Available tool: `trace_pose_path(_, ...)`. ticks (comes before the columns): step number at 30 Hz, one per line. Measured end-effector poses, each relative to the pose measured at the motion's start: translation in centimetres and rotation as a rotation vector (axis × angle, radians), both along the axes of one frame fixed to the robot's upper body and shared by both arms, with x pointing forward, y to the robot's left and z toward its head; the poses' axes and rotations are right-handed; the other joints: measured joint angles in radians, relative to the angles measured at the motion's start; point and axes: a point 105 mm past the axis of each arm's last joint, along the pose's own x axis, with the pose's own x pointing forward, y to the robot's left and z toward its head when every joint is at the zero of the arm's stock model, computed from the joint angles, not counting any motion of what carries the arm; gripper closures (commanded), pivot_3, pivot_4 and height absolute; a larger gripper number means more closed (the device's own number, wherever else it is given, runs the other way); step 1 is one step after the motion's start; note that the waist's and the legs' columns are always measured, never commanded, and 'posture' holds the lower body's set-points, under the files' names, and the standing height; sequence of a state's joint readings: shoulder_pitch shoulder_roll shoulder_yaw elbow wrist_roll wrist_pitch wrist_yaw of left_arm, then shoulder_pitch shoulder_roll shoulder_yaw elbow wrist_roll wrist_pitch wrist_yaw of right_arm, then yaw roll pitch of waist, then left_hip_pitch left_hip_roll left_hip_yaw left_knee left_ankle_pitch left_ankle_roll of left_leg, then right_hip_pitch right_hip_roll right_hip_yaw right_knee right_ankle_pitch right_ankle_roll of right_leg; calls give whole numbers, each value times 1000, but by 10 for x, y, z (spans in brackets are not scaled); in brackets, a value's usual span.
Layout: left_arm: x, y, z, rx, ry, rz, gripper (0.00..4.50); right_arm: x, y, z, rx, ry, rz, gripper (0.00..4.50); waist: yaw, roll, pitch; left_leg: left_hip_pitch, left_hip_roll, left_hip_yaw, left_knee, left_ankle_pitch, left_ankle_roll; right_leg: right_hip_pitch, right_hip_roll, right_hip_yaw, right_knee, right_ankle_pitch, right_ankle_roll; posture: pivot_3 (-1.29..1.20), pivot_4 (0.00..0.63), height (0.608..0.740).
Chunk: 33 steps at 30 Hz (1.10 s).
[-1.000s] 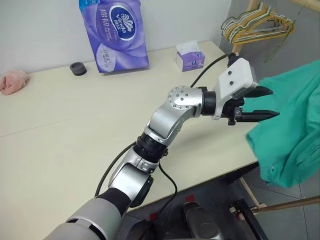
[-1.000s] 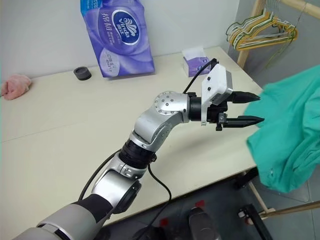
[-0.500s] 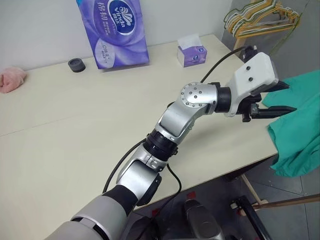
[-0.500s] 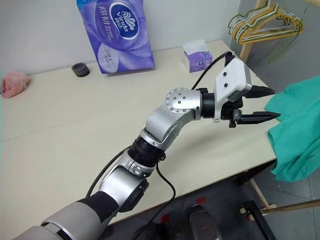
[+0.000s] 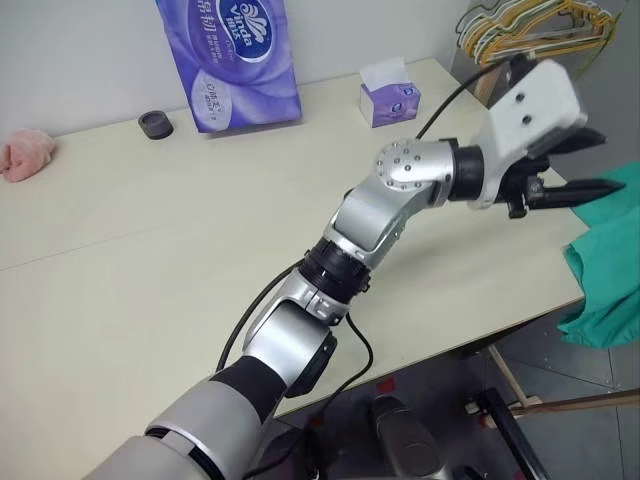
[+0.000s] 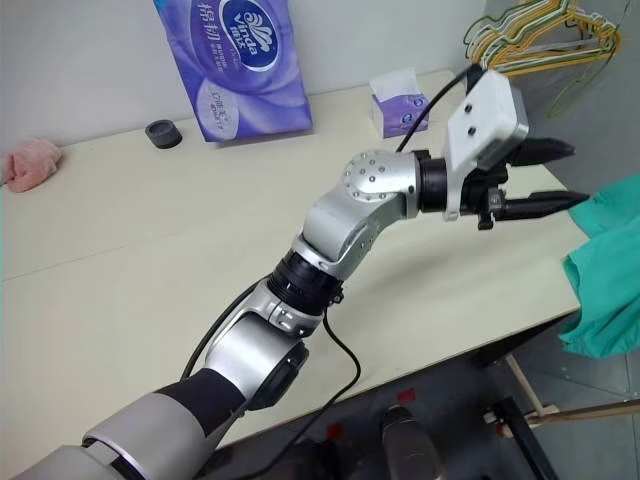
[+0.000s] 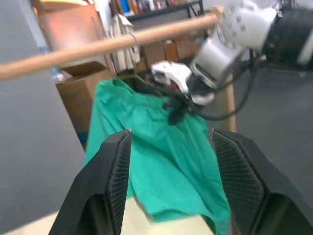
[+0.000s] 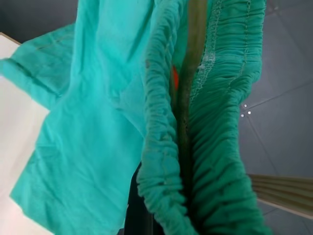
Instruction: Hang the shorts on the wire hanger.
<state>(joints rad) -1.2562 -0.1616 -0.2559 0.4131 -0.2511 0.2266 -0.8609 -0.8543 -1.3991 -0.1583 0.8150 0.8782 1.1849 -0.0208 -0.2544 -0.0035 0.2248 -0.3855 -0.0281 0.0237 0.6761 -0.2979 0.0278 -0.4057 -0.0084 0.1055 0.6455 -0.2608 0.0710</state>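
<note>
The teal-green soft fabric shorts (image 7: pixel 161 161) are shown hanging off the counter's (image 5: pixel 150 250) right edge, gripped at the gathered waistband by the closed right tool (image 7: pixel 176 105), directly ahead of the half-open, empty left tool (image 5: pixel 575 165).

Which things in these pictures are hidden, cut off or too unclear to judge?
- The shorts: cut off by the head views' right edge.
- The wire hanger: in the right wrist view, mostly covered by the gathered waistband; its hook shows in the left wrist view.
- The right gripper: blurred in the left wrist view, fingertips buried in cloth.
- The hangers on the rack: too tangled to count.
</note>
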Motion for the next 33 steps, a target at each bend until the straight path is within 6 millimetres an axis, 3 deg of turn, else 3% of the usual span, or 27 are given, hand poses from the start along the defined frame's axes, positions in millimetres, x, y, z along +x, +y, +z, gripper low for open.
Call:
trace_pose_path(9,4,-4,23,-42,5,-40,1749,1,-6,-1,-25,29,10,4500,1,0,1,2,-1,9,0,-2,3,-1,0,13,-1,1,4,-339,221,740)
trace_pose_path(14,10,-3,20,-47,42,-48,1749,1,-7,0,-48,43,18,4500,-1,0,0,3,-1,11,0,-2,3,-1,0,15,0,2,5,-345,217,740)
trace_pose_path(15,11,-3,21,-52,50,-48,1725,1,-7,0,-52,45,19,3836,-2,0,0,3,-1,12,0,-2,3,-2,0,15,0,2,6,-345,216,740)
trace_pose_path(17,12,-2,25,-68,49,-48,1725,0,-9,1,-66,49,15,3309,-4,0,0,2,-1,12,0,-2,3,-2,0,16,0,2,6,-347,216,740)
trace_pose_path(26,9,-2,31,-84,33,-59,1725,-3,-3,15,-89,34,63,165,-16,0,0,2,-1,12,0,-3,3,-3,0,16,1,2,6,-331,208,740)
trace_pose_path(33,8,-3,31,-82,28,-61,1725,-19,8,53,-226,-8,71,13,-19,1,0,2,-1,11,0,-3,3,-3,0,16,1,2,6,-334,205,740)
